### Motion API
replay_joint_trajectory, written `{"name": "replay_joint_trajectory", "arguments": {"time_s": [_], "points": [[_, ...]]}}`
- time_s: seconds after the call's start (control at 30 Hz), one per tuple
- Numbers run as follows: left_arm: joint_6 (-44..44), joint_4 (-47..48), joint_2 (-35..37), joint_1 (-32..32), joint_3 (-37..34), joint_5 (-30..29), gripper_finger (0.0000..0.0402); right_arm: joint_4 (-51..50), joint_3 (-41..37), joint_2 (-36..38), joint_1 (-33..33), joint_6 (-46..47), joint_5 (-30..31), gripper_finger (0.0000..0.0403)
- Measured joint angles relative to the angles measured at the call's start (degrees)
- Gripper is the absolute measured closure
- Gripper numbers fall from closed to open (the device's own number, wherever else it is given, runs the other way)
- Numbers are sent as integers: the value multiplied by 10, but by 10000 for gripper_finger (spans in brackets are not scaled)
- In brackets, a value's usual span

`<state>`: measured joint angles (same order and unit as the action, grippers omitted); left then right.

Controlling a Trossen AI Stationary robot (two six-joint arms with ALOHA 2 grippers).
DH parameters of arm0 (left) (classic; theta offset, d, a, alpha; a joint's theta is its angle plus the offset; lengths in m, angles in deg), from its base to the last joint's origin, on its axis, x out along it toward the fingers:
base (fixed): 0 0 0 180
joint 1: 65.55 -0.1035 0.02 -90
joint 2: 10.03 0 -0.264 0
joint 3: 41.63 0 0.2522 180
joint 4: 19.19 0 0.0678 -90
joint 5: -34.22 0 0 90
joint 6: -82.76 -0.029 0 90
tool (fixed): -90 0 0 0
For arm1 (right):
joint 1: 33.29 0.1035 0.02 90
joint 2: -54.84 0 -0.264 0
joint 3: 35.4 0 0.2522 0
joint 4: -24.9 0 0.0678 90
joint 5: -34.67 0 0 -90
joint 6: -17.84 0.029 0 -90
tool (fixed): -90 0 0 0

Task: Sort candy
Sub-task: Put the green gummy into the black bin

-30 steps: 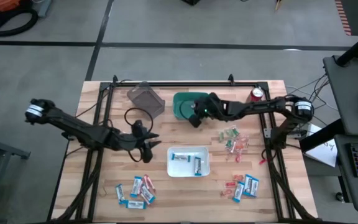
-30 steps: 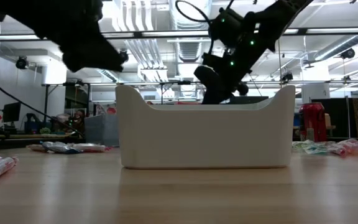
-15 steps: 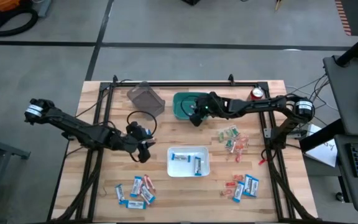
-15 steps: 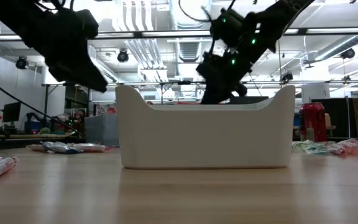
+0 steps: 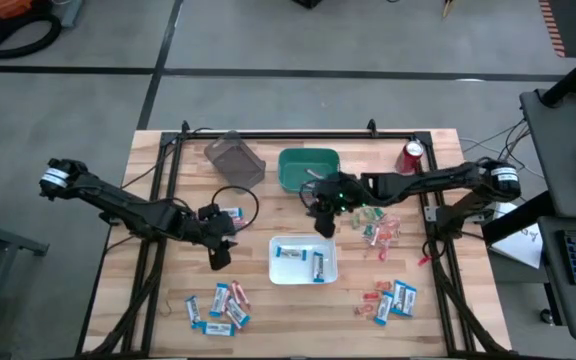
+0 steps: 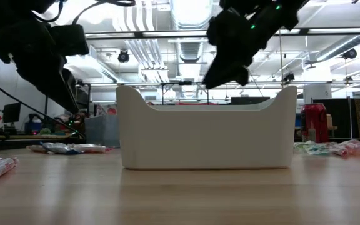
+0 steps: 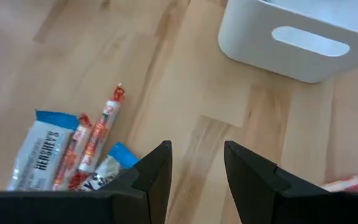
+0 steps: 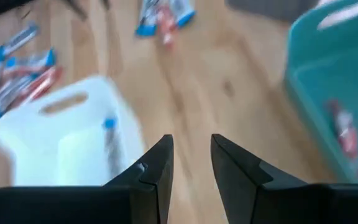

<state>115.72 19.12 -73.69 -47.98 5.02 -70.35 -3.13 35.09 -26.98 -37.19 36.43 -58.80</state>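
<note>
Candy lies in loose piles on the wooden table: blue-and-white packets and pinkish sticks near the near-left corner (image 5: 218,304), a few beside my left arm (image 5: 230,214), green and red pieces on the right (image 5: 376,224), and a mixed pile near right (image 5: 388,299). Two blue packets lie in the white bin (image 5: 304,259). One reddish stick (image 8: 344,130) lies in the green bin (image 5: 308,168). My left gripper (image 5: 218,258) (image 7: 197,149) is open and empty, above bare wood between the white bin and the near-left pile (image 7: 73,149). My right gripper (image 5: 323,225) (image 8: 191,142) is open and empty, just beyond the white bin's far rim.
A grey clear container (image 5: 234,157) stands left of the green bin at the far edge. A red soda can (image 5: 412,155) (image 6: 314,122) stands at the far right. Black frame rails (image 5: 168,170) run along the table's far, left and right sides.
My left gripper has moved toward the table's near edge and a little left, nearing the near-left candy pile. My right gripper has drawn back from the green bin toward the near edge and now hangs by the white bin's far rim.
</note>
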Motion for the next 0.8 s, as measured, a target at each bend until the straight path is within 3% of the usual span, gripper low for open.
{"name": "replay_joint_trajectory", "arguments": {"time_s": [0.27, 0.43, 0.8], "points": [[8, 0, 0, 0, 17, 3, 272, -256, 4, 28, 19, 139, 6, 301], [7, -1, 0, 0, 36, 1, 272, -387, 0, 25, 17, 208, 70, 300], [3, 1, 0, 0, 62, -37, 272, -327, -64, 15, -6, 280, 121, 300]]}}
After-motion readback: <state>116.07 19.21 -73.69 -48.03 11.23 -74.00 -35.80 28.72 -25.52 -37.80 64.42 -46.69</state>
